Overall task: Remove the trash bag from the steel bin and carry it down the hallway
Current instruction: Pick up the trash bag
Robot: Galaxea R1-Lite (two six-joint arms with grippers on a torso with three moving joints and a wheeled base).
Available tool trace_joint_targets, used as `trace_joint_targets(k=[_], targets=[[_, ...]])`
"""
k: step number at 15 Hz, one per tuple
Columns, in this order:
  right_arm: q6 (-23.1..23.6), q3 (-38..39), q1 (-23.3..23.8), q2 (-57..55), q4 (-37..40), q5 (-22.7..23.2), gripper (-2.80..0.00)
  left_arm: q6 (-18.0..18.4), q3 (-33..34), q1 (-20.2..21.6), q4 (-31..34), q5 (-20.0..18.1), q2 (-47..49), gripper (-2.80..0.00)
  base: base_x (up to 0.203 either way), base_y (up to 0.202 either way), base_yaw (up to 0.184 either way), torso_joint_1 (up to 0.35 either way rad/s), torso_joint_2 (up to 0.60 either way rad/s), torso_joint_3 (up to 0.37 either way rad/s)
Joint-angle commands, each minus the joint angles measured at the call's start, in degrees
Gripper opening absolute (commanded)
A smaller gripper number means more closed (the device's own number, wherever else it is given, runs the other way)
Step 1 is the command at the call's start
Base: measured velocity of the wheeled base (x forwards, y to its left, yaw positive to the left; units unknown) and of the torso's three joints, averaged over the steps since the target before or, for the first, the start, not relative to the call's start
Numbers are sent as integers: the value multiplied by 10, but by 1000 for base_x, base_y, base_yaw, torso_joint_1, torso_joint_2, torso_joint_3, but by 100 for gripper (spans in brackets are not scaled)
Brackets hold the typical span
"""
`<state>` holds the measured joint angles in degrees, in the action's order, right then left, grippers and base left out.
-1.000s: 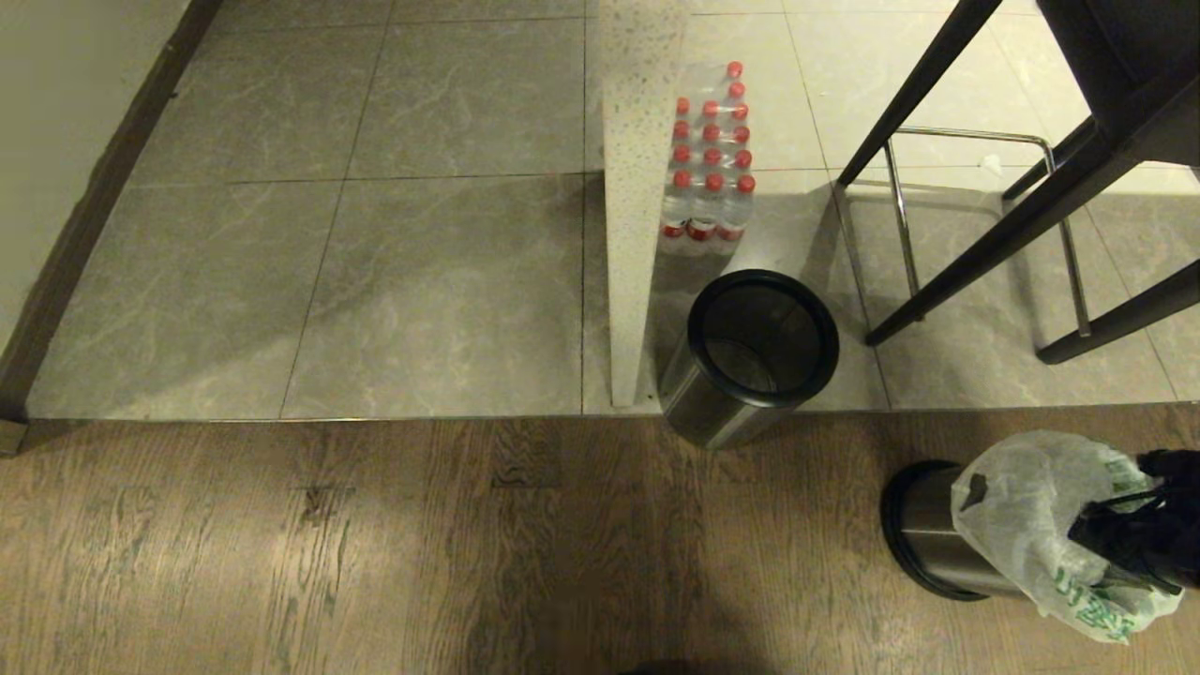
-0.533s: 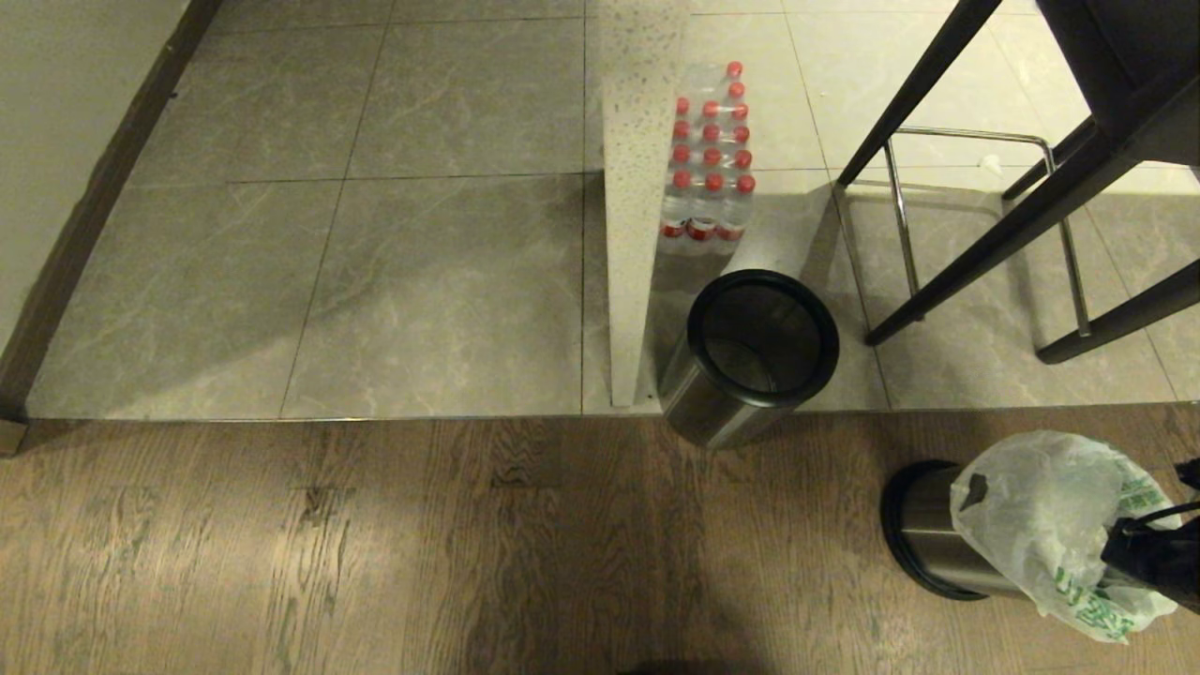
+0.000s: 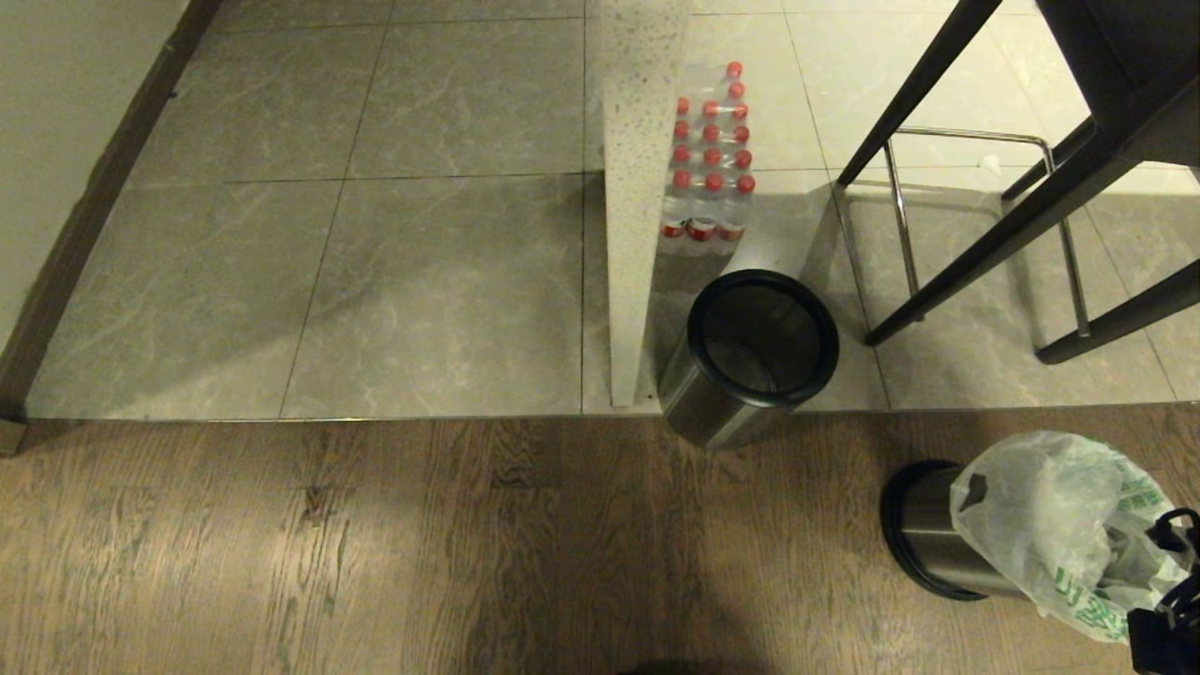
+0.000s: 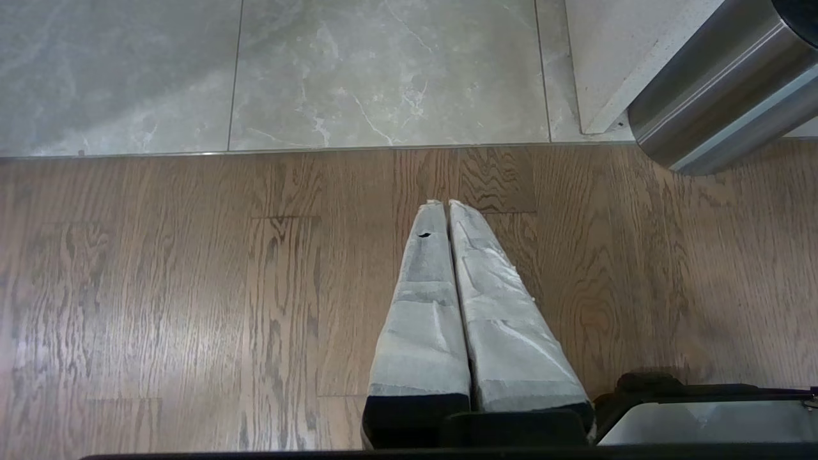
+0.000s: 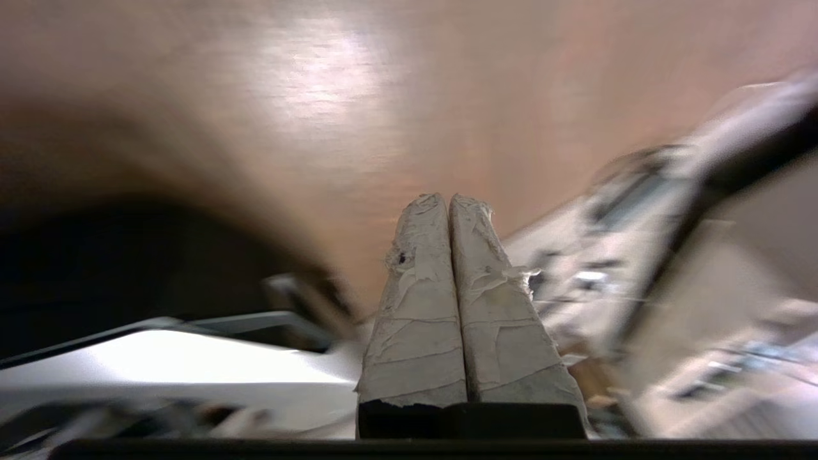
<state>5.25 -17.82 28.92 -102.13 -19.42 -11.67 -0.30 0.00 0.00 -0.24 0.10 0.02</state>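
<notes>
Right claw (image 5: 449,199), clenched on nothing, hangs beside the trash bag (image 3: 1041,516); thin, crinkly and probably light, best pinched at its bunched rim.

A crinkled, translucent white plastic trash bag with green printing (image 3: 1055,525) is billowing over the rim of a small brushed-steel cylindrical bin (image 3: 923,534), standing at four o'clock on wood flooring.

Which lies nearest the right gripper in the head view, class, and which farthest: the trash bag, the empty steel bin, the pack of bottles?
From the right gripper, bottom right:
1. trash bag, just beside it.
2. empty steel bin, centre.
3. pack of bottles, beyond that bin.
</notes>
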Motion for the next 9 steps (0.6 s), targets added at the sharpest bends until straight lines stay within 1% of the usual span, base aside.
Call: trace_joint_targets(k=[1, 2, 3, 5, 7, 9], targets=[[1, 3, -32, 10, 0, -53, -280, 0, 0, 0, 0, 1, 1, -280, 0, 0, 0, 0, 0, 0], [1, 2, -51, -4, -2, -92, -280, 0, 0, 0, 0, 0, 1, -280, 0, 0, 0, 0, 0, 0], [0, 1, -57, -17, -14, -116, -280, 0, 0, 1, 0, 0, 1, -280, 0, 0, 0, 0, 0, 0], [5, -3, -69, -40, -35, -116, -280, 0, 0, 0, 0, 0, 1, -280, 0, 0, 0, 0, 0, 0], [13, -16, -117, -65, -43, -109, -280, 0, 0, 0, 0, 0, 1, -280, 0, 0, 0, 0, 0, 0], [11, -33, -175, -96, -81, -99, -280, 0, 0, 0, 0, 0, 1, -280, 0, 0, 0, 0, 0, 0]])
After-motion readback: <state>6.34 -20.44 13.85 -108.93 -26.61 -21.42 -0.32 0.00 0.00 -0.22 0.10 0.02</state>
